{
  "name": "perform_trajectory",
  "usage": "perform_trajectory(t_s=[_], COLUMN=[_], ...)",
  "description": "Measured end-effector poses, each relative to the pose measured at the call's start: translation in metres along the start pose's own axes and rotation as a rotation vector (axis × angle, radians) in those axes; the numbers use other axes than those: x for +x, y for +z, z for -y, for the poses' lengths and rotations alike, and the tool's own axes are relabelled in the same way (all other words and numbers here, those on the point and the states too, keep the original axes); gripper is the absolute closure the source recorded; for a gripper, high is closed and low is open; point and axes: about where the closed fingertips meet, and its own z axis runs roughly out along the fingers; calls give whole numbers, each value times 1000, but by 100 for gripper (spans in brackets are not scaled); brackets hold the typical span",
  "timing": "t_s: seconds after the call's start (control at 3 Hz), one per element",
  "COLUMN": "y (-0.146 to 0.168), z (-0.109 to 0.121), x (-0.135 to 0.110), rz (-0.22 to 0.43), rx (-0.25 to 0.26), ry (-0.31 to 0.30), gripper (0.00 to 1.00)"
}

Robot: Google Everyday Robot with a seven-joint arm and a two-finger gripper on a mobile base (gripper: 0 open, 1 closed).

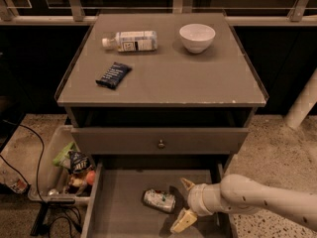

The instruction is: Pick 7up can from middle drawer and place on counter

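Inside the middle drawer point(121, 209), near its right wall, my gripper point(184, 203) sits just beside the 7up can point(159, 200). Its fingers are spread, and I cannot confirm contact with the can. The can lies on its side on the drawer floor, roughly midway between the side walls.

Step in hand: approach for grasp.

Next move, as I judge it:
1. Advance left until the fingers straddle the can.
2. Close and lift, clearing the knobbed drawer front point(161, 140) above.
3. Set the can near the front edge of the counter point(188, 81).
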Motion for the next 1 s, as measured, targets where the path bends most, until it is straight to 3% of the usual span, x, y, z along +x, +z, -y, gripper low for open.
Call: perform_trajectory(t_s=[0.33, 0.67, 1.0], y=[29, 52, 67], z=[-6, 0, 16], x=[4, -3, -8], rz=[26, 43, 54], rx=[-10, 11, 42], ry=[6, -12, -20], gripper=[0, 0, 0])
